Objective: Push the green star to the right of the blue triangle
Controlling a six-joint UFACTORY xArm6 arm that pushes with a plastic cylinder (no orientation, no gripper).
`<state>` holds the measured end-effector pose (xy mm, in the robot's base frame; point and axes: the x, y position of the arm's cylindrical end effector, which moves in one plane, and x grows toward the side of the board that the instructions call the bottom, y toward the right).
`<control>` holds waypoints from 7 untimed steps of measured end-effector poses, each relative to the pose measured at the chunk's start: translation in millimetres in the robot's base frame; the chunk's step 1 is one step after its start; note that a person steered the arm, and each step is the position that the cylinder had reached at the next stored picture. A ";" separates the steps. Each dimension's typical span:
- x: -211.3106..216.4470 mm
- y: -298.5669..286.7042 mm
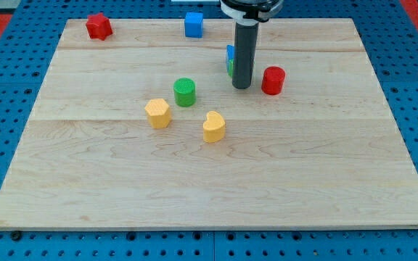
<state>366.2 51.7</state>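
Green star (230, 69): mostly hidden behind rod, only a green sliver showing at rod's left edge, shape not confirmable. Sits directly under blue triangle (230, 52), also just a sliver, apparently touching it.

Largest to smallest:
- Table (209, 188): light wood board on blue pegboard, blocks clustered in upper half.
- Rod: dark, upright, coming down from view's top, covering most of both task blocks. It is my gripper, but no open/closed state can be seen.
- My tip (242, 87): down on the wood, just below and right of the green sliver, between it and red cylinder.
- Red cylinder (273, 80): just right of tip, close to the task pair on their right side.
- Green cylinder (184, 92): left of tip, apart.
- Yellow hexagon-like block (157, 113) and yellow heart-like block (213, 126): below, near each other.
- Blue cube (194, 24): top edge.
- Red star-like block (99, 26): top left corner.
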 end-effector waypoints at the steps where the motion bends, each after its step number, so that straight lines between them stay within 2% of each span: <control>1: -8.7 0.0; 2: -15.3 -0.5; 3: 6.6 -23.8; 4: 3.2 -41.9; 6: -32.3 -37.8; 7: -32.7 17.3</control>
<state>333.5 69.0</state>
